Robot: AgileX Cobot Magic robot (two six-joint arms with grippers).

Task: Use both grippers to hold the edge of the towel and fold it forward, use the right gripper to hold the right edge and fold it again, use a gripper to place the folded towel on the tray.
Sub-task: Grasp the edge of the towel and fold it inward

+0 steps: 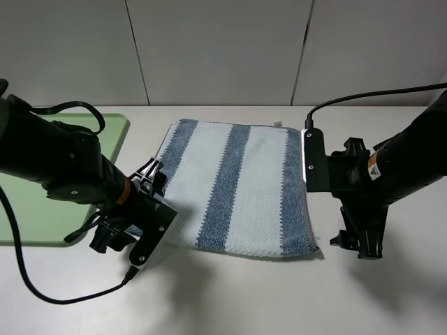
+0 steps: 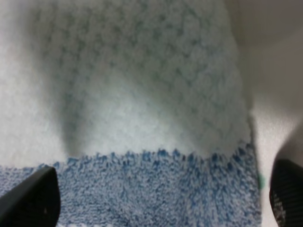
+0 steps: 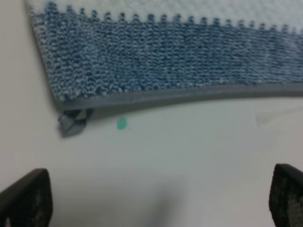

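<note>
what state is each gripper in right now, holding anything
left gripper: open, over the towel, gripping nothing
right gripper: open, over the table beside the towel, gripping nothing

The towel [image 1: 237,188], broad blue and pale stripes, lies spread flat on the surface [image 1: 244,300], its grey piped edge [image 3: 189,97] running straight along the right side. The light-green tray [image 1: 119,136] lies left of it, apart.

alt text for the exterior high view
A striped blue and white towel lies flat on a table. The open left gripper is over its near left corner, the open right gripper beside its right edge. A green tray sits at left.
</note>
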